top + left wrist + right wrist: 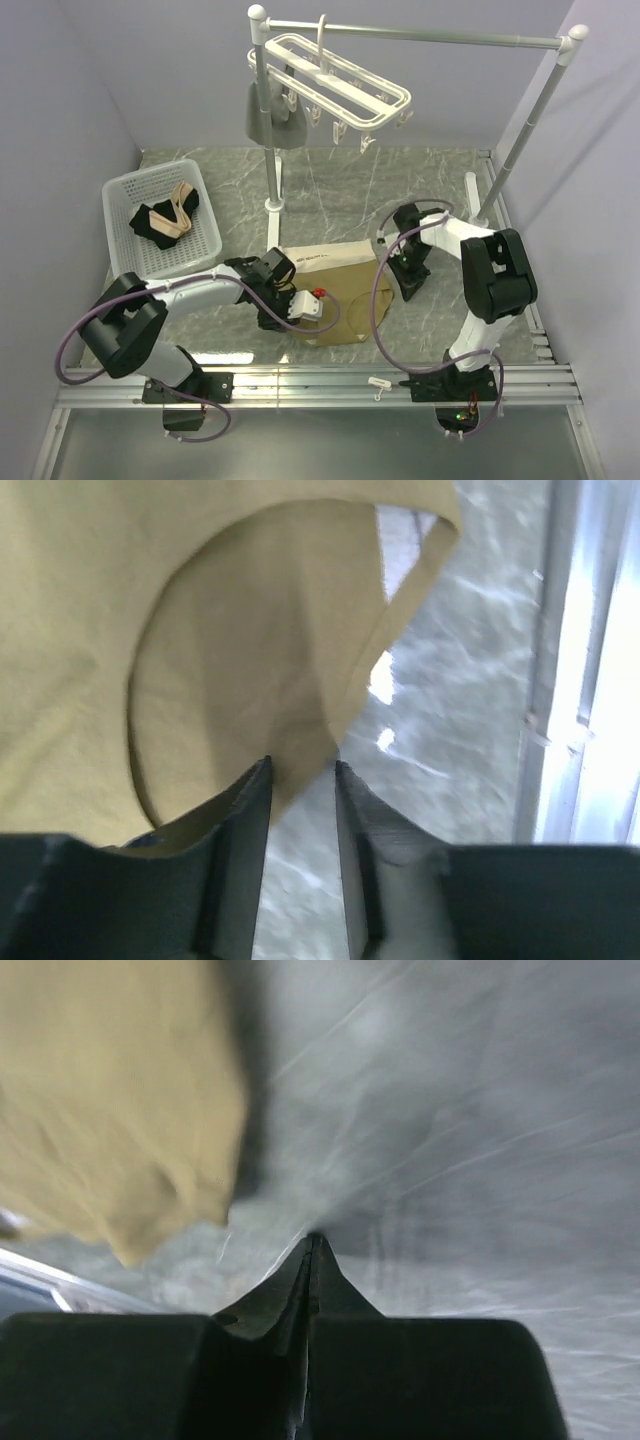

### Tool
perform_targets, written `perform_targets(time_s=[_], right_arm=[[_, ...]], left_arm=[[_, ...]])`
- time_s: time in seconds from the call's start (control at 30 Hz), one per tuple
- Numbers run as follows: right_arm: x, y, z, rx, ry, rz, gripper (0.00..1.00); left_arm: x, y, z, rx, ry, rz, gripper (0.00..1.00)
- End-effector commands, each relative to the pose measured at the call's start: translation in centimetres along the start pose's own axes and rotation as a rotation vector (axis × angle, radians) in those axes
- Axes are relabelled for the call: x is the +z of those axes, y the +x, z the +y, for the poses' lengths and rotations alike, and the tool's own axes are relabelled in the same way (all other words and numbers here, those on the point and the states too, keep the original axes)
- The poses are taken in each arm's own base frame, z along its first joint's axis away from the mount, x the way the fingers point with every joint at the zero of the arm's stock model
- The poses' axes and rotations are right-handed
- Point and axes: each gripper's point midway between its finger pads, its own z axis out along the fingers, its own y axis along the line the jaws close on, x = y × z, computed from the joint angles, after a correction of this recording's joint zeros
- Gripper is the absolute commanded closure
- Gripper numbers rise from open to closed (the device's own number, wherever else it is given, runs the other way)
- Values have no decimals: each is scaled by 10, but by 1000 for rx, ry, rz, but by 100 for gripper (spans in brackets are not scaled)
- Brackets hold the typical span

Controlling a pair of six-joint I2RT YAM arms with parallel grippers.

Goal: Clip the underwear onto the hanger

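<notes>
Underwear [345, 282] lies on grey marbled table [340, 200] between lilac walls [60, 100].

In the top view the left gripper [290, 305] and its wrist covered the edge of the underwear [340, 272] at 8 o'clock, and the fingertips were hidden. The left wrist view cut the fabric off at 12 and 9 o'clock. The right wrist view was blurred: the cloth was a tan smear at 10 o'clock, cropped by the frame. On the hanger [338, 82] the clips were too small to count.
</notes>
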Motion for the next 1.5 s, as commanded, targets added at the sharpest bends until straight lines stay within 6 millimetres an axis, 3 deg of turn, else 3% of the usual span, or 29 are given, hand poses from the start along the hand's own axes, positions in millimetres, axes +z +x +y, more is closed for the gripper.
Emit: perform_targets(time_s=[0.0,0.1,0.17,0.2,0.23,0.37,0.4,0.5,0.53,0.6,0.67,0.73,0.87,0.97,1.0,1.17,1.3,1.37,1.47], right_arm=[[-11,23,14,-99,-5,35,100],[-25,19,24,-107,-44,-2,100],[-31,17,29,-116,-63,-27,100],[-38,16,30,-119,-55,-54,94],[-41,16,31,-124,-53,-69,91],[-70,4,34,-109,-58,-224,74],[-86,-5,34,-100,-59,-318,65],[-128,-28,38,-98,-58,-503,54],[-147,-37,35,-87,-45,-563,52],[-171,-46,32,-88,-35,-651,47],[-209,-56,28,-109,1,-794,42],[-242,-61,35,-146,12,-912,35],[-318,-65,61,-238,18,-1192,30],[-361,-65,78,-277,-4,-1342,30],[-371,-64,83,-295,-5,-1379,29],[-414,-56,98,-382,26,-1549,24],[-438,-52,100,-408,74,-1622,20],[-442,-55,103,-430,63,-1617,19],[-450,-57,111,-477,30,-1610,19]], left_arm=[[-10,5,-19,17,41,-4,60],[-26,-11,-11,-15,-6,-90,52],[-47,-18,3,-75,-48,-174,46],[-62,-33,8,-89,-59,-249,44],[-74,-30,19,-136,-88,-284,43],[-116,-52,42,-192,-180,-444,41],[-133,-60,49,-190,-224,-497,40],[-175,-95,56,-163,-293,-692,39],[-186,-106,54,-138,-297,-745,31],[-218,-133,61,-127,-372,-895,30],[-248,-157,63,-72,-416,-1017,28],[-265,-172,69,-81,-426,-1093,24],[-305,-219,85,-63,-427,-1231,20],[-318,-255,94,21,-456,-1301,20],[-313,-268,97,35,-461,-1319,20],[-326,-307,109,83,-502,-1405,23],[-320,-327,126,68,-570,-1450,25],[-329,-335,132,62,-589,-1490,26],[-325,-344,141,45,-603,-1509,27]])
